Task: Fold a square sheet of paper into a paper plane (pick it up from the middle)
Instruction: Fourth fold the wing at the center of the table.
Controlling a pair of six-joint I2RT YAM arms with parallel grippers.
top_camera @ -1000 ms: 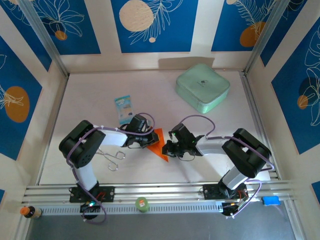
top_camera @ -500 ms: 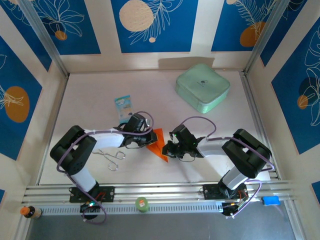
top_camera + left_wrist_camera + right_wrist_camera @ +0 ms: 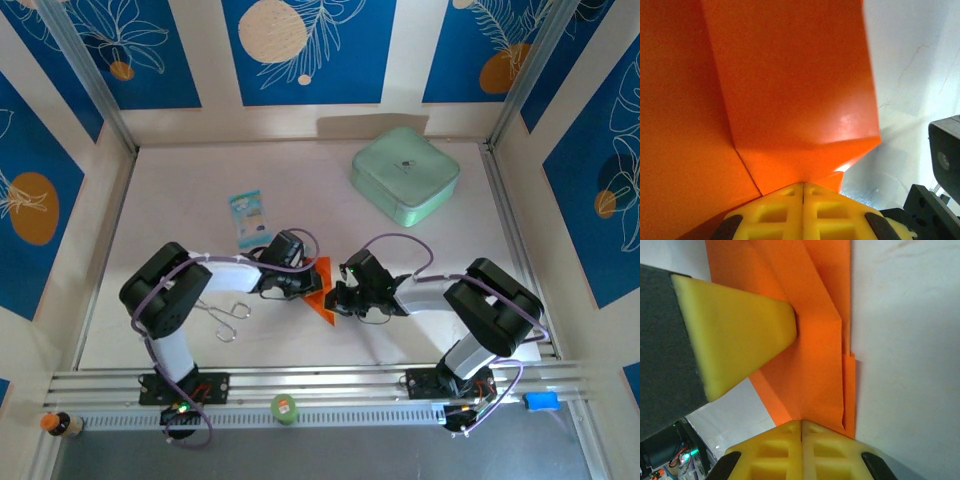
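**Several folds in, no plane yet**

Roughly halfway, I'd call it! The square sheet of paper (image 3: 320, 283) is square no more. It lies on the bench (image 3: 180, 200) as a pointed orange wedge, toward the middle of the near edge, right between the two arms. The right wrist view shows stacked flaps and sharp creases, so the nose folds look done. The left wrist view shows a flap standing up, not pressed flat. What's left, by my reckoning, is flattening, the centre fold and the wings before this is a paper plane.

The left fingers (image 3: 790, 212) are closed tight with their tips on the sheet. The right fingers (image 3: 815, 440) are closed too, tips at the paper's edge. Whether either pair pinches a layer, I can't tell.

Any writing? The mint-green box (image 3: 405, 175) near the far right corner has a small dark mark on its lid, and the blue-and-white packet (image 3: 246, 218) carries print. Both are too small to read.
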